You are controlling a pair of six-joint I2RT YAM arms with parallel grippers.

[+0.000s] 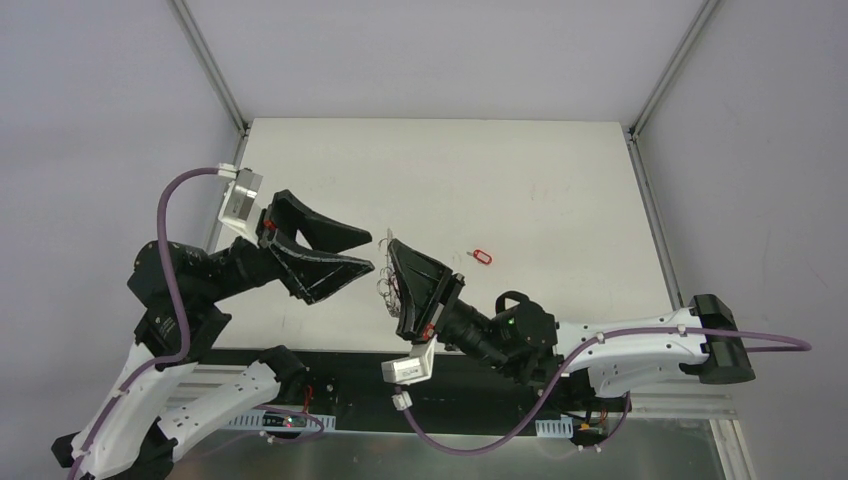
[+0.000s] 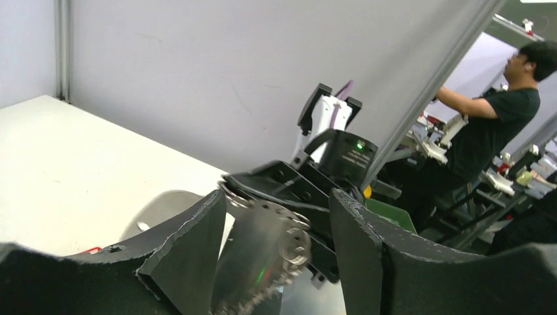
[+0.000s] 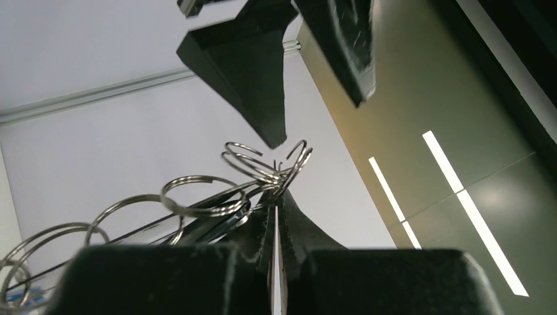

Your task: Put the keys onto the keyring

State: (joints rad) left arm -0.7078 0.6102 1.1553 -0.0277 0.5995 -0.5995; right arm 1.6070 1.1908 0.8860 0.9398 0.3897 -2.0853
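Observation:
My right gripper [image 1: 395,280] is shut on the keyring [image 1: 384,291] and holds it above the table near the front middle. In the right wrist view the shut fingertips [image 3: 263,216] pinch the wire where several silvery split rings [image 3: 197,197] fan out to the left. My left gripper [image 1: 372,250] is open, its two fingers just left of the keyring and level with it. In the left wrist view the keyring [image 2: 276,243] is a blurred silvery mass between the open fingers [image 2: 190,249]. A red key [image 1: 482,257] lies on the table to the right. I cannot make out the blue keys.
The white table [image 1: 440,170] has metal frame posts at its back corners. A person works at a bench beyond the cell in the left wrist view [image 2: 492,125]. The right arm's body [image 1: 520,330] lies along the table's front edge.

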